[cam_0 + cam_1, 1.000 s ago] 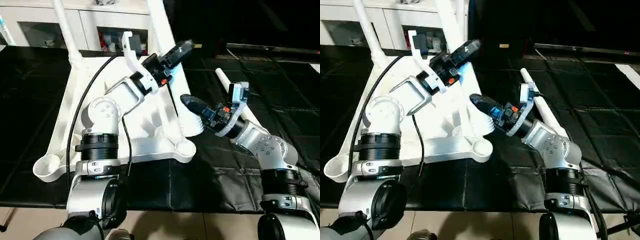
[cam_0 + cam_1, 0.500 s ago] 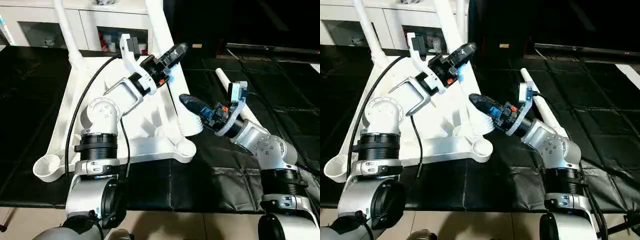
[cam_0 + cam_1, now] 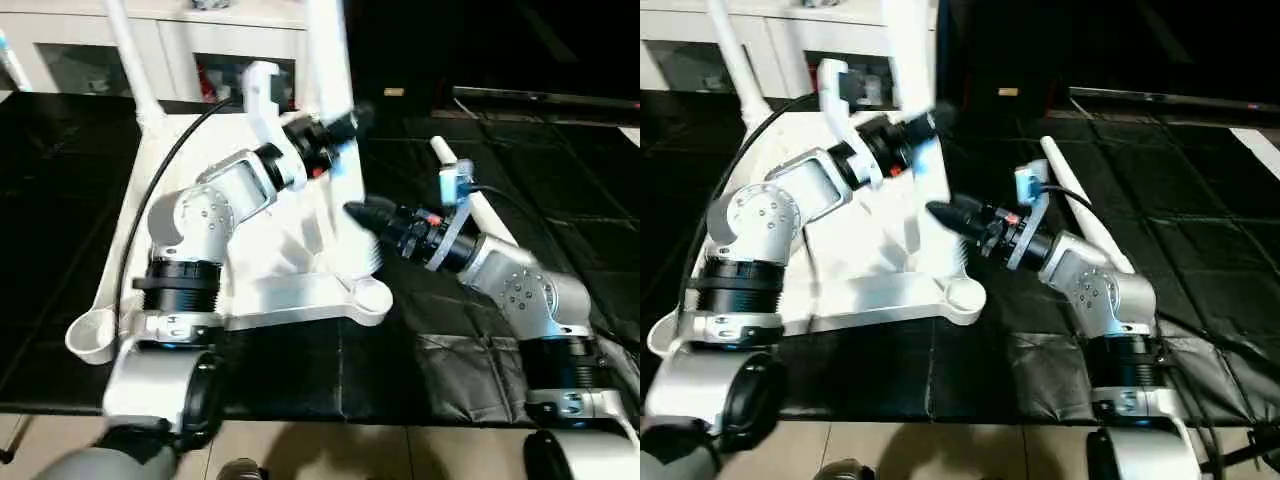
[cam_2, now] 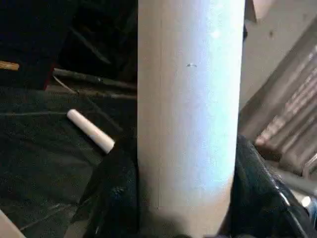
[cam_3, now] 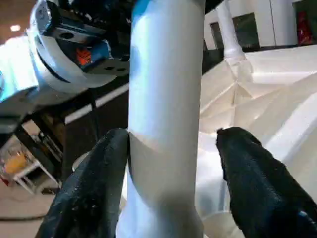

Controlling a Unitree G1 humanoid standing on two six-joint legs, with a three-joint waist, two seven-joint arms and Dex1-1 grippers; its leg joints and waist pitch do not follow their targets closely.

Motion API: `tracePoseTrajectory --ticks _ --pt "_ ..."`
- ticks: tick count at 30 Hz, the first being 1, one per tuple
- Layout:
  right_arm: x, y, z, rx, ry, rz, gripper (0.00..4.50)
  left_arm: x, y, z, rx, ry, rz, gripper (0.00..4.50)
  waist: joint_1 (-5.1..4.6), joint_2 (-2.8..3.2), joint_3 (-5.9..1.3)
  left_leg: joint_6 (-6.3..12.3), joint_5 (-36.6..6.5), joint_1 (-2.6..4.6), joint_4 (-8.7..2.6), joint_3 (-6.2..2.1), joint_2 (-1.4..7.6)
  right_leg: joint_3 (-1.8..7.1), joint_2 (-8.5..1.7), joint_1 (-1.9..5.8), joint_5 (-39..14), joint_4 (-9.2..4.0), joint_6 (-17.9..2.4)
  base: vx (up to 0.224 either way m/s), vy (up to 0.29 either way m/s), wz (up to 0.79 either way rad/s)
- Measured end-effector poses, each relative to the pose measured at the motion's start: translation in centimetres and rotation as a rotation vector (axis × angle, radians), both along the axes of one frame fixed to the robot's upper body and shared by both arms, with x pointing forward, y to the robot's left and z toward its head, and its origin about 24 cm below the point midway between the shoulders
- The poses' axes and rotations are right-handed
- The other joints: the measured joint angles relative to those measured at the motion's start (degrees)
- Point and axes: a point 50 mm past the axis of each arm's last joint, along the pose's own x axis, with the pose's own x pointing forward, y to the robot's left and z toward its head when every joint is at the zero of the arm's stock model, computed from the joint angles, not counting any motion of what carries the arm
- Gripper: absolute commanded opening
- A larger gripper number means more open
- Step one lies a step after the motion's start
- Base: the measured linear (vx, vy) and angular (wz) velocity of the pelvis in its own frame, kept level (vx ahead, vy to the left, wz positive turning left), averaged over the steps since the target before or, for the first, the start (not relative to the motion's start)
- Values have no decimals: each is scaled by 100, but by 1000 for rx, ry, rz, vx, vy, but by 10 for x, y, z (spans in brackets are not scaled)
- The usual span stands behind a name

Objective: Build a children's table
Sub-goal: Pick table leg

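The left gripper is clamping its two black fingers against both sides of a long round tapered white leg, high on the shaft, so its jaws are standing part-way apart with the leg pinched between them. The right gripper is straddling the same leg lower down, near its base: one black finger is touching the shaft, the other is standing clear of it, so its jaws are parted wider than the leg.

This leg is being held upright in the air near a corner socket of the upside-down white children's table, whose ribbed framed underside is facing up on the black quilted mat. Another leg is rising from the far left corner, and a loose white leg is lying on the mat beside the right forearm. A white glass-door cabinet is standing behind.
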Motion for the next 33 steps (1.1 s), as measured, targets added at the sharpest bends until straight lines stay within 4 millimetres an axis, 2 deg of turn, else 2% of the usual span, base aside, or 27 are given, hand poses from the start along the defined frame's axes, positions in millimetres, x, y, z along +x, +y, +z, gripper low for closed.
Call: tracePoseTrajectory --ticks 6,11,18,33 --pt "0 -9 9 -61 -14 94 337 -9 -2 11 52 -87 -120 184 -4 -1 1 0 0 1 1 0 0 1 0 0 1 2 0 0 0 0" --pt "-5 -9 7 -52 35 191 337 -17 -5 17 55 -121 -221 184 -5 -1 1 1 0 1 6 1 0 1 0 -1 1 10 -1 0 0 0" --pt "-4 -3 16 -12 67 273 337 -26 -15 22 58 -162 -319 184 -4 -3 -1 1 2 5 17 1 1 3 -1 3 2 19 -3 0 0 0" --pt "-8 7 7 -57 78 341 337 -30 -18 22 44 -158 -358 184 0 -5 -1 0 2 2 19 0 1 3 -1 0 3 23 -3 0 0 0"
